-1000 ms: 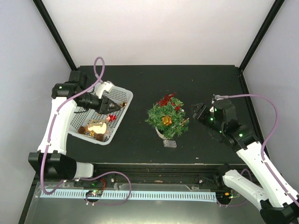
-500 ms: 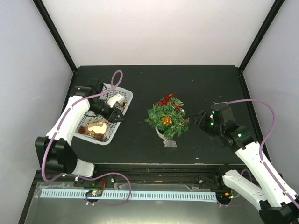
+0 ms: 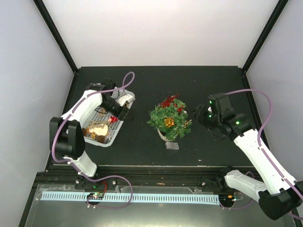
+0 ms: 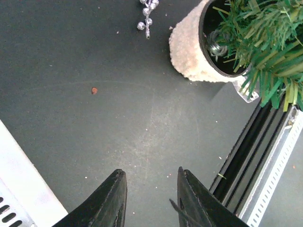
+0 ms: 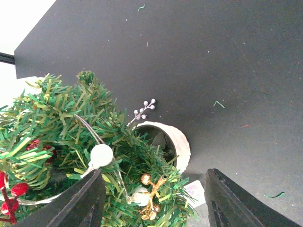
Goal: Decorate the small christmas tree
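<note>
The small christmas tree (image 3: 169, 118) stands mid-table in a whitish pot (image 4: 191, 49), with a gold box (image 3: 169, 122) and red sprigs (image 3: 169, 100) on it. My left gripper (image 3: 127, 112) is open and empty, just past the right edge of the white basket (image 3: 105, 139), left of the tree; in the left wrist view it (image 4: 151, 172) hovers over bare table. My right gripper (image 3: 198, 114) is open wide at the tree's right side. In the right wrist view it (image 5: 154, 172) frames the green sprigs (image 5: 61, 118), a white ball (image 5: 102, 155) and a gold berry sprig (image 5: 152, 196).
The basket holds gold and red ornaments (image 3: 98, 128). A silver berry sprig (image 4: 147, 14) lies on the table beside the pot, also in the right wrist view (image 5: 144, 109). A small pale tag (image 3: 172, 145) lies in front of the pot. The table's front rail (image 4: 265, 156) is close.
My left gripper has left the basket's inside and moved right, past its edge toward the tree. My right gripper has swung up closer to the tree's right side.
</note>
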